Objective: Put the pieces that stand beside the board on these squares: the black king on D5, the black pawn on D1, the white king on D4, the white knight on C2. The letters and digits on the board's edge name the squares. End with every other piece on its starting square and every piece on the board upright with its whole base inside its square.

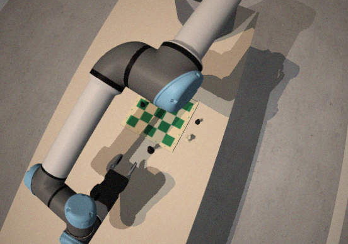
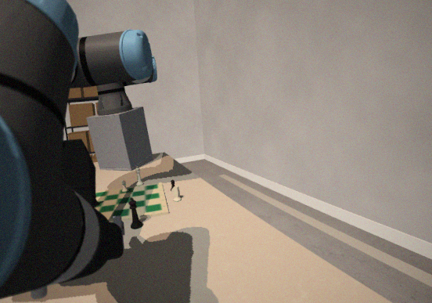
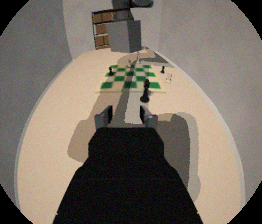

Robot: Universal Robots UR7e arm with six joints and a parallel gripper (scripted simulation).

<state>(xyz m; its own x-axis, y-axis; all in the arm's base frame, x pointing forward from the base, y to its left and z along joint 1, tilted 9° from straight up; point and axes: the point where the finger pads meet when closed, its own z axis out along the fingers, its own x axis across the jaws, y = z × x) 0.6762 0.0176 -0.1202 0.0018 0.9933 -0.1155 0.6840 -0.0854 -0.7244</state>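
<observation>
The black king stands upright just off the board's near edge. The green and cream board lies beyond it. The black pawn and the white knight stand beside the board's right edge. The tall white king stands at the far side; the arm hides it in the top view. My gripper is open and empty, short of the black king and left of it.
Another black piece stands on the board's far left part. A small white piece stands near its far edge. The arm's elbow covers the board's far part in the top view. A grey pedestal stands beyond.
</observation>
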